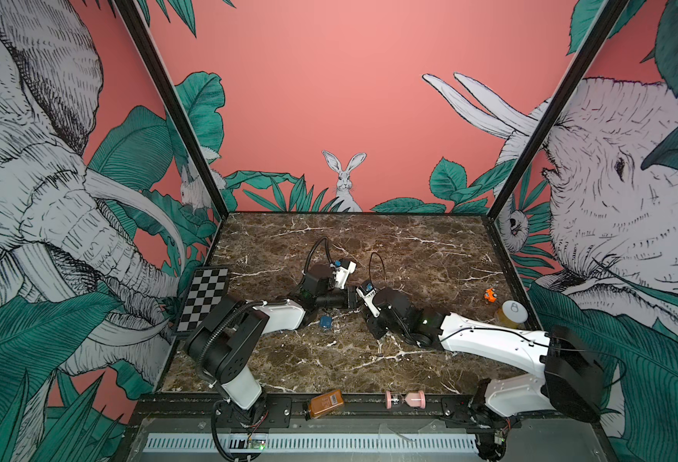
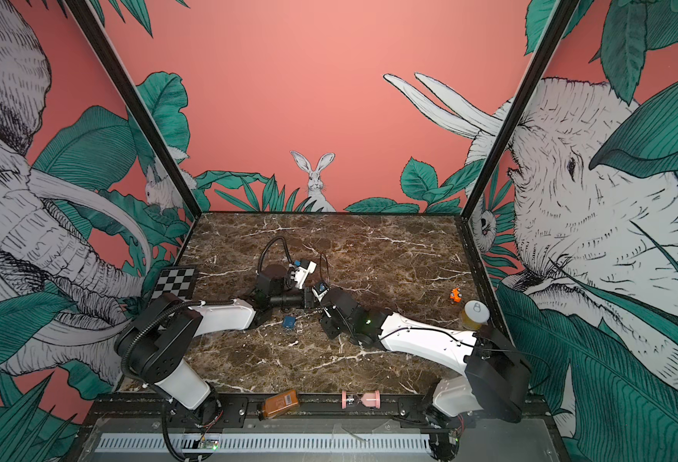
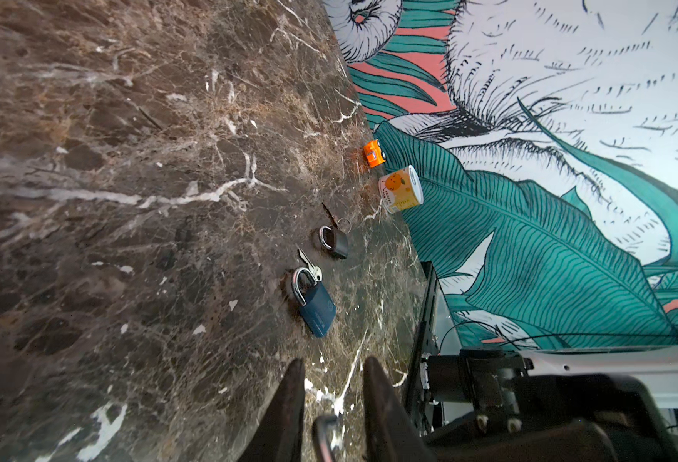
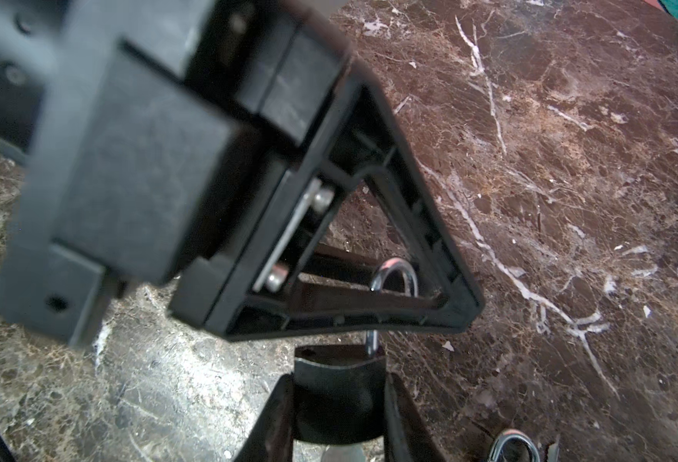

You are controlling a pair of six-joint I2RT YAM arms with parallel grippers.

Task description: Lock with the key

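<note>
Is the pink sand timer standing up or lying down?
Lying down. In both top views the pink sand timer rests on its side by the black front rail, its round ends facing left and right.

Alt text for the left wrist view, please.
A steel shackle sits between the fingers of the left gripper. On the marble table rest a blue padlock and a black padlock, each beside a key, plus an orange toy car and a can.

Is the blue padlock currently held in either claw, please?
No, the blue padlock lies loose on the marble table, with a key beside it.
</note>
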